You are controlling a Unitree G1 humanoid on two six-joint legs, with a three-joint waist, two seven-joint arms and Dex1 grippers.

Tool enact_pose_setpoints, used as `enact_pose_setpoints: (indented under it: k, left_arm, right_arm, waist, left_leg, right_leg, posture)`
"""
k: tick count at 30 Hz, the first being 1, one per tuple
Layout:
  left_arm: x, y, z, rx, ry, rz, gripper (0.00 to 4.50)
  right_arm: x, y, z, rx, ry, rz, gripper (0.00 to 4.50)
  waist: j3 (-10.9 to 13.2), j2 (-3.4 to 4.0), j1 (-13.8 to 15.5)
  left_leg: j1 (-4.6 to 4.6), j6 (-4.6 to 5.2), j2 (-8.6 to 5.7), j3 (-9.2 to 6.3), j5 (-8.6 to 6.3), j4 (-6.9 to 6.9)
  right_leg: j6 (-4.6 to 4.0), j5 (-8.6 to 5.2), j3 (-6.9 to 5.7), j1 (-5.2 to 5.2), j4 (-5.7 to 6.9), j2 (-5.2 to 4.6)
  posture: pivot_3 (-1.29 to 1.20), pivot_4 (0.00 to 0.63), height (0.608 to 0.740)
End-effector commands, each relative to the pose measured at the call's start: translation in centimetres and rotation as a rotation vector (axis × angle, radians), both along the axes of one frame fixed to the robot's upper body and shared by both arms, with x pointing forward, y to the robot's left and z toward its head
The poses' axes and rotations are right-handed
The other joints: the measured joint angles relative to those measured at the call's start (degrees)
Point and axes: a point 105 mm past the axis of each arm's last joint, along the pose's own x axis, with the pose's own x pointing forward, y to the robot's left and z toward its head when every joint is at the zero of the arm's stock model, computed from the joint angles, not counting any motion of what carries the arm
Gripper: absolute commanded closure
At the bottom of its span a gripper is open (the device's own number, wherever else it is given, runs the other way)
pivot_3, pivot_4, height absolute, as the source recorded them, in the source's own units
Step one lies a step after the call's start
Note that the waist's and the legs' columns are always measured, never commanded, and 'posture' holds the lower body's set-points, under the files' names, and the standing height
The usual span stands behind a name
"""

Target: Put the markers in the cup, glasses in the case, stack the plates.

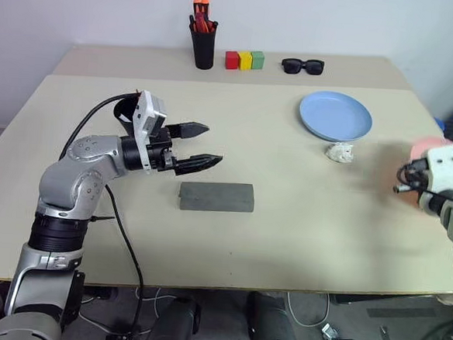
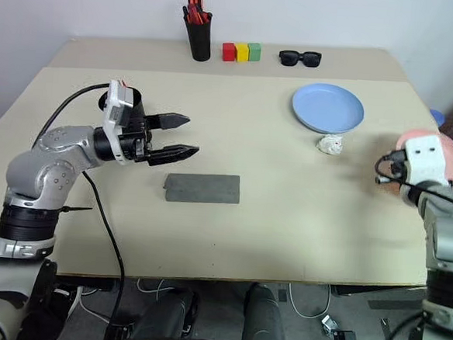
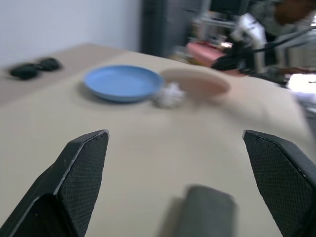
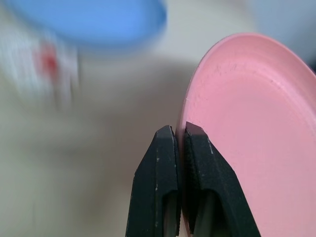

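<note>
Plates first: your right pincer [image 4: 178, 136] is clamped on the rim of the salmon pink plate [image 4: 256, 128], a smooth, shallow matte disc held off the right edge of the surface [image 1: 285, 221]. You'll find the light blue plate [image 1: 335, 115] lying flat at far right beside a crumpled white wad [image 1: 339, 152]. Your left pincer [image 1: 201, 145] hangs with fingers apart, above the closed grey case [image 1: 216, 196].

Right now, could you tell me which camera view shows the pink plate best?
The right wrist view: the pink plate is close, its rim pinched between the right tool's shut fingers. Both eye views show just part of the pink plate behind the right wrist. The left wrist view shows it blurred, beyond the blue plate.
</note>
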Motion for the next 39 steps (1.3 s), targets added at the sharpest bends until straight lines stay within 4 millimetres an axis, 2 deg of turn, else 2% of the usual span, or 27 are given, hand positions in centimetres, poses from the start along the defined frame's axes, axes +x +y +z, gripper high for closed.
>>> enact_pose_setpoints:
  k: [1, 3, 5, 9, 13, 15, 17, 20, 23, 25, 31, 34, 36, 39]
  left_arm:
    - [0.7, 0.2, 1.1, -0.002, -0.077, 0.08, 0.0]
    - [0.7, -0.1, 0.6, 0.002, -0.077, 0.097, 0.0]
    - [0.6, -0.3, 0.3, 0.002, -0.076, 0.101, 0.0]
    - [0.1, -0.4, 0.1, -0.013, -0.067, 0.109, 0.0]
    - [-0.2, -0.2, 0.0, -0.021, -0.062, 0.129, 0.0]
    - [-0.4, -0.1, -0.1, -0.013, -0.064, 0.135, 0.0]
    - [-0.4, -0.1, -0.2, -0.015, -0.06, 0.138, 0.0]
    - [-0.4, 0.0, -0.3, -0.013, -0.057, 0.141, 0.0]
    - [-0.2, -0.1, -0.2, -0.015, -0.057, 0.142, 0.0]
    - [-0.2, -0.2, -0.3, -0.012, -0.057, 0.139, 0.0]
    - [-0.2, -0.5, -0.2, -0.022, -0.057, 0.12, 0.0]
    - [-0.1, -0.5, -0.3, -0.019, -0.055, 0.12, 0.0]
    - [-0.1, -0.3, -0.4, -0.016, -0.054, 0.121, 0.0]
    - [0.0, -0.1, -0.3, -0.015, -0.056, 0.123, 0.0]
  right_arm:
    - [2.9, 3.1, 1.2, -0.093, -0.067, 0.132, 4.42]
    - [5.8, 6.1, 1.9, -0.16, -0.097, 0.218, 4.42]
    - [7.7, 8.1, 2.4, -0.186, -0.119, 0.271, 4.42]
    - [10.1, 9.4, 1.0, -0.245, -0.072, 0.262, 4.42]
    - [10.7, 10.4, -0.9, -0.173, -0.016, 0.283, 4.42]
    - [10.7, 11.2, -1.9, -0.109, 0.008, 0.321, 3.84]
    - [10.8, 11.9, -1.9, -0.091, -0.009, 0.349, 3.28]
    - [10.9, 12.3, -1.0, -0.043, -0.044, 0.354, 1.7]
    - [10.8, 11.5, 1.1, 0.004, -0.122, 0.348, 0.17]
    - [10.6, 10.6, 2.2, 0.028, -0.157, 0.341, 0.17]
    - [9.2, 7.2, 3.3, 0.056, -0.205, 0.281, 0.17]
    - [8.0, 5.9, 4.1, 0.167, -0.247, 0.277, 0.17]
    - [6.7, 5.6, 4.0, 0.222, -0.245, 0.317, 0.17]
    - [4.4, 6.6, 3.1, 0.244, -0.197, 0.412, 0.17]
  waist:
    - [0.0, 0.0, -0.18]
    - [0.0, -0.01, -0.76]
    - [0.01, 0.01, -1.3]
    - [0.02, 0.02, -1.19]
    - [0.01, 0.01, -1.15]
    - [0.01, 0.01, -1.36]
    - [0.02, 0.02, -1.59]
    - [0.02, 0.03, -1.77]
    - [0.02, 0.03, -1.69]
    - [0.02, 0.03, -1.67]
    - [0.02, 0.03, -1.47]
    - [0.02, 0.03, -1.49]
    - [0.02, 0.03, -1.5]
    - [0.01, 0.05, -1.45]
  left_leg:
    - [0.08, 0.0, 0.02, 0.01, 0.0, -0.04]
    - [0.23, 0.0, 0.03, 0.03, 0.0, -0.1]
    - [0.28, 0.0, 0.02, 0.13, 0.0, -0.1]
    - [0.17, -0.15, 0.02, 0.05, 0.08, -0.17]
    - [-0.26, -0.25, -0.06, -0.01, 0.14, -0.15]
    - [-0.48, -0.27, -0.06, 0.0, 0.14, -0.14]
    - [-0.6, -0.32, -0.05, 0.0, 0.17, -0.13]
    - [-0.59, -0.41, -0.05, 0.01, 0.22, -0.13]
    - [-0.56, -0.48, -0.04, -0.01, 0.27, -0.13]
    - [-0.55, -0.48, -0.04, -0.01, 0.28, -0.13]
    - [-0.57, -0.48, -0.04, -0.02, 0.28, -0.11]
    - [-0.58, -0.48, -0.04, -0.01, 0.27, -0.12]
    - [-0.57, -0.48, -0.03, -0.01, 0.27, -0.1]
    - [-0.57, -0.46, -0.03, -0.02, 0.27, -0.08]
  right_leg:
    - [0.0, 0.0, 0.0, 0.04, -0.01, 0.02]
    - [0.0, 0.0, 0.01, 0.16, -0.04, 0.03]
    - [0.0, 0.0, 0.08, 0.18, -0.05, 0.01]
    - [0.0, 0.0, 0.06, 0.07, -0.05, 0.01]
    - [-0.01, 0.0, 0.04, -0.22, -0.13, -0.05]
    - [0.0, 0.0, 0.04, -0.48, -0.11, -0.06]
    - [0.0, 0.0, 0.04, -0.66, -0.05, -0.05]
    - [-0.01, 0.01, 0.04, -0.69, 0.03, -0.04]
    - [-0.05, 0.04, 0.04, -0.68, 0.1, -0.01]
    - [-0.05, 0.04, 0.04, -0.67, 0.13, 0.0]
    - [-0.05, 0.04, 0.04, -0.67, 0.09, -0.01]
    - [-0.05, 0.04, 0.04, -0.66, 0.08, -0.01]
    - [-0.05, 0.04, 0.04, -0.66, 0.1, 0.0]
    - [-0.04, 0.04, 0.04, -0.66, 0.13, 0.0]
  posture:
    - [0.0, 0.15, 0.74]
    - [0.0, 0.15, 0.74]
    - [0.0, 0.15, 0.74]
    - [0.0, 0.15, 0.74]
    - [0.0, 0.15, 0.74]
    - [0.0, 0.15, 0.74]
    - [0.0, 0.15, 0.74]
    - [0.0, 0.15, 0.74]
    - [0.0, 0.15, 0.74]
    - [0.0, 0.15, 0.74]
    - [0.0, 0.15, 0.74]
    - [0.0, 0.15, 0.74]
    - [0.0, 0.15, 0.74]
    - [0.0, 0.15, 0.74]
